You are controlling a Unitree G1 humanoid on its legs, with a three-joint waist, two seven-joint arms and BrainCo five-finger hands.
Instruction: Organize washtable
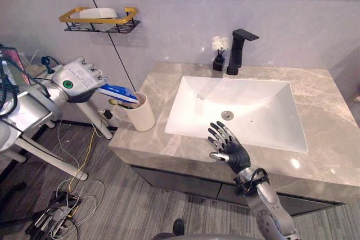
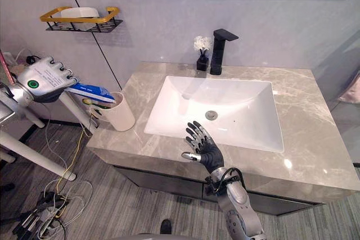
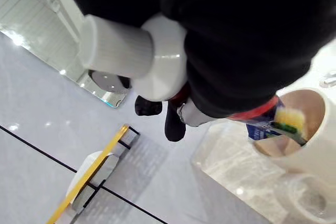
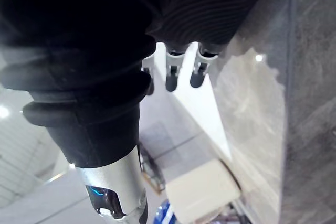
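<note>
A beige cup (image 1: 142, 115) stands at the left edge of the marble counter (image 1: 329, 111). My left hand (image 1: 77, 80) hovers left of it, shut on a blue toothpaste tube (image 1: 118, 92) whose far end lies over the cup's mouth. In the left wrist view the tube (image 3: 262, 124) reaches into the cup (image 3: 310, 145) beside a yellow-green toothbrush (image 3: 289, 121). My right hand (image 1: 229, 147) is open, fingers spread, above the counter's front strip just before the white sink (image 1: 247, 96).
A black faucet (image 1: 239, 49) and a small black vase with white flowers (image 1: 219, 54) stand behind the sink. A gold-rimmed wall rack (image 1: 100, 19) with a white dish hangs at upper left. White stand legs and cables (image 1: 67, 195) lie on the floor left.
</note>
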